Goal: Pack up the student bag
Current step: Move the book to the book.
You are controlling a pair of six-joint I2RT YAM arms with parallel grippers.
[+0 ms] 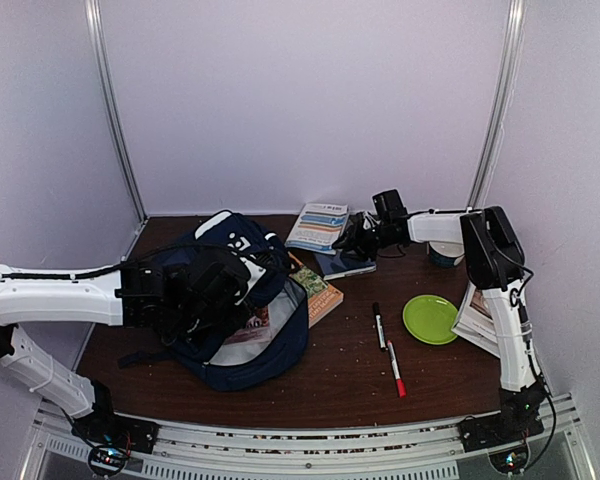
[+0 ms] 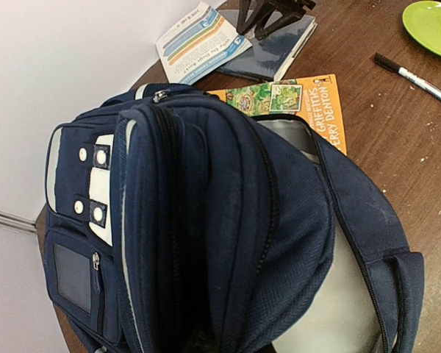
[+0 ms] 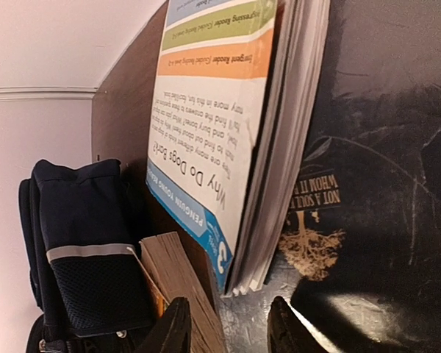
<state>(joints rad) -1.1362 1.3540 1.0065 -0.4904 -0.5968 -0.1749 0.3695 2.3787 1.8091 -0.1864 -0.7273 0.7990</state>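
Observation:
The student bag (image 1: 252,368), navy blue with a white patch, lies open at the table's left, its pale lining showing. My left gripper (image 1: 202,292) is shut on the bag's front flap (image 2: 206,220) and holds it up. Its fingers are hidden under the fabric in the left wrist view. My right gripper (image 1: 352,243) stands open over a dark book (image 1: 348,265), fingertips (image 3: 178,327) close to its cover (image 3: 382,184) with nothing between them. A blue-and-white booklet (image 1: 318,225) lies partly on the dark book. An orange paperback (image 1: 320,293) lies against the bag's mouth.
Right of the middle sits a green plate (image 1: 430,318). Two markers (image 1: 380,325) lie end to end left of it. Loose papers (image 1: 475,320) lean by the right arm, and a white cup (image 1: 445,255) stands behind it. White walls close the back and sides.

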